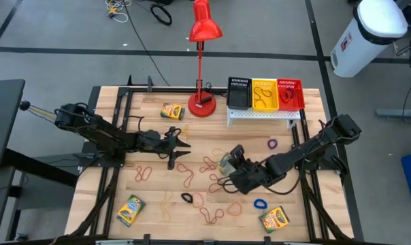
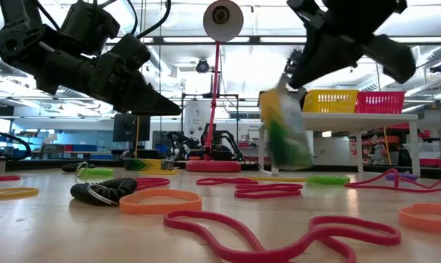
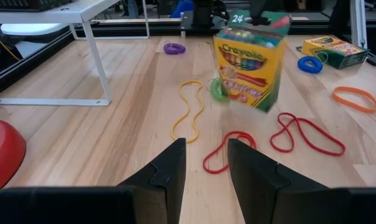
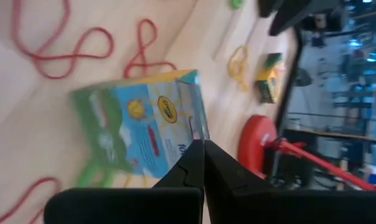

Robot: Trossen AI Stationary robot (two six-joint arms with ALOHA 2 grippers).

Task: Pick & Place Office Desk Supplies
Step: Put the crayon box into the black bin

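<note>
My right gripper (image 1: 231, 162) is shut on a yellow-and-green crayon box (image 1: 225, 164) over the middle of the table; the box shows in mid-air in the low view (image 2: 286, 131) and the left wrist view (image 3: 249, 62). My left gripper (image 3: 206, 163) waits open at the table's left, pointing toward that box, with nothing between its fingers. Other crayon boxes lie flat at the far left (image 1: 171, 111), near left (image 1: 130, 209) and near right (image 1: 275, 219). Coloured rubber bands (image 1: 209, 165) are strewn over the wood. Black (image 1: 239, 93), yellow (image 1: 265, 94) and red (image 1: 290, 94) mesh bins stand on a white shelf. My right gripper pinches the crayon box at its top end (image 4: 197, 134) between the two shut fingertips (image 4: 194, 163). The fingers slant down from the table's right side. The box hangs below them, tilted, lifted clear of the table.
A tall red desk lamp (image 1: 204, 68) stands on its round base (image 1: 201, 107) at the far middle, left of the white shelf (image 1: 263, 113). The yellow bin holds a band. A black band (image 1: 186, 198) and a blue one (image 1: 260, 203) lie near the front.
</note>
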